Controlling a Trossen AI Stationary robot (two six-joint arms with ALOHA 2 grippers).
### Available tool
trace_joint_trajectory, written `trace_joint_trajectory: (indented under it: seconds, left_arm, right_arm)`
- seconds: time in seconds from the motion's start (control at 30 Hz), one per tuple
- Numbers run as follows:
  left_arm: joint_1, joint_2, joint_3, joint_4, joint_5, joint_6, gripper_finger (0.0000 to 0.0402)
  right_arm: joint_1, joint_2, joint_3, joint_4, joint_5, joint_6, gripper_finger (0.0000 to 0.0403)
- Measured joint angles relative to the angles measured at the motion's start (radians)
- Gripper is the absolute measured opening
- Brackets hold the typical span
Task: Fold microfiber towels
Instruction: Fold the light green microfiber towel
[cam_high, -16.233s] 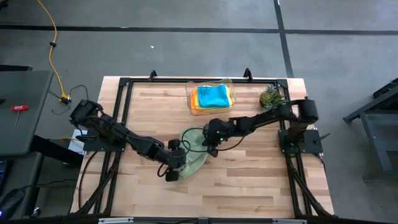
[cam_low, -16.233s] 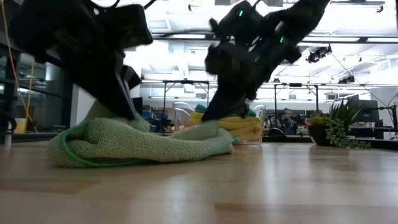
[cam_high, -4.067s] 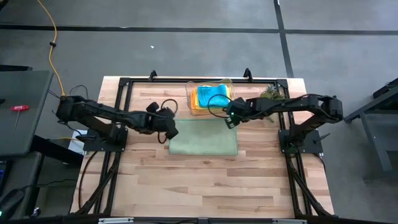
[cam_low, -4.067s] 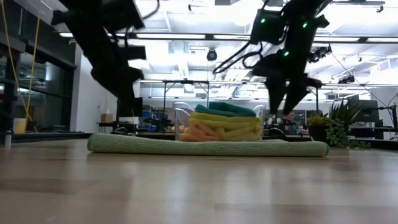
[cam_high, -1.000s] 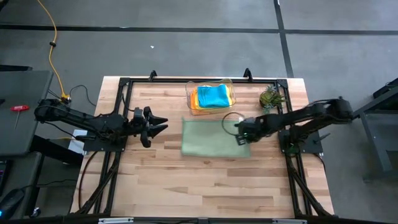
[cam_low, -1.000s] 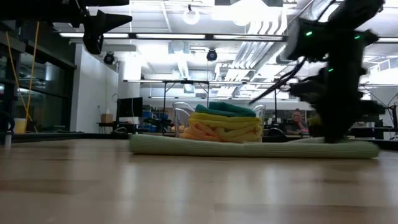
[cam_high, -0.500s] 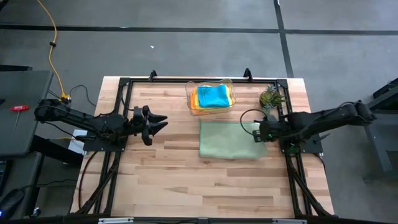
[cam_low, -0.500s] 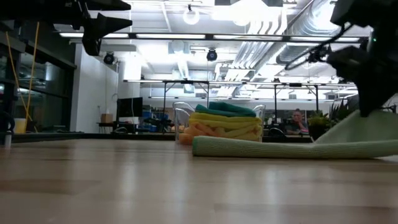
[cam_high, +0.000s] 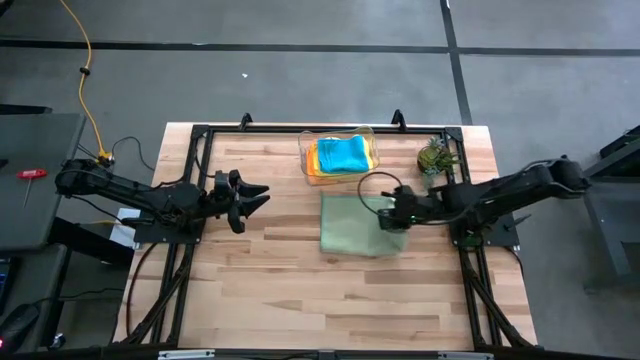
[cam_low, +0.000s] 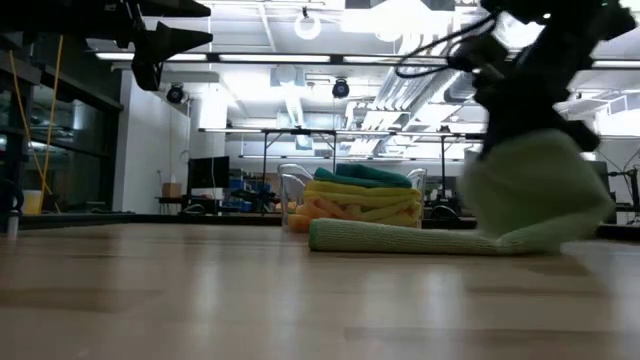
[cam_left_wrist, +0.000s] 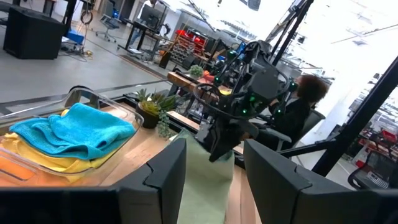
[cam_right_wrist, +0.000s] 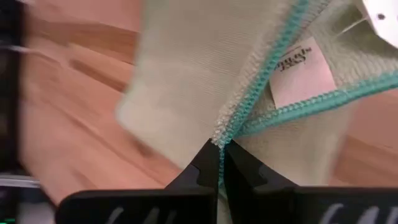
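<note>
A light green microfiber towel (cam_high: 352, 226) lies folded on the table, right of centre. Its right part (cam_low: 535, 190) is raised off the wood. My right gripper (cam_high: 390, 221) is shut on it there, and the right wrist view shows the closed fingertips (cam_right_wrist: 219, 158) at the towel's teal-stitched hems. My left gripper (cam_high: 260, 196) hangs open in the air over the table's left part, pointing level toward the towel and touching nothing. More towels, teal (cam_high: 342, 153) on top of yellow and orange, are stacked in a clear bin. My right gripper pinches the towel's teal-stitched edges (cam_right_wrist: 235, 126) between its two fingertips, beside the white label (cam_right_wrist: 292, 70). Two hemmed edges meet there, so more than one layer is caught. The fingers slant down from the table's right. The raised part bulges below them, and the left part (cam_low: 395, 238) lies on the table.
The clear plastic bin (cam_high: 305, 158) stands at the far edge, just beyond the green towel. A small potted plant (cam_high: 436, 155) stands at the far right. Bare wood stretches across the near half of the table and between the two arms.
My right gripper first dragged the green towel toward the table's right edge. It then rose and came back toward the left with the towel's right edge, tipping further down. That edge is lifted and curls over the rest, while the towel's left edge stays on the table.
</note>
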Motion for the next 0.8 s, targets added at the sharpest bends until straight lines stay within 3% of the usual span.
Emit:
trace_joint_trajectory:
  seconds: [0.4, 0.8]
  left_arm:
    - [0.0, 0.0, 0.0, -0.001, 0.0, 0.0, 0.0152]
    - [0.0, 0.0, 0.0, -0.007, 0.0, 0.0, 0.0152]
  right_arm:
    - [0.0, 0.229, 0.001, 0.536, 0.052, 0.044, 0.0]
    - [0.003, 0.341, 0.001, 0.655, 0.073, 0.106, 0.0]
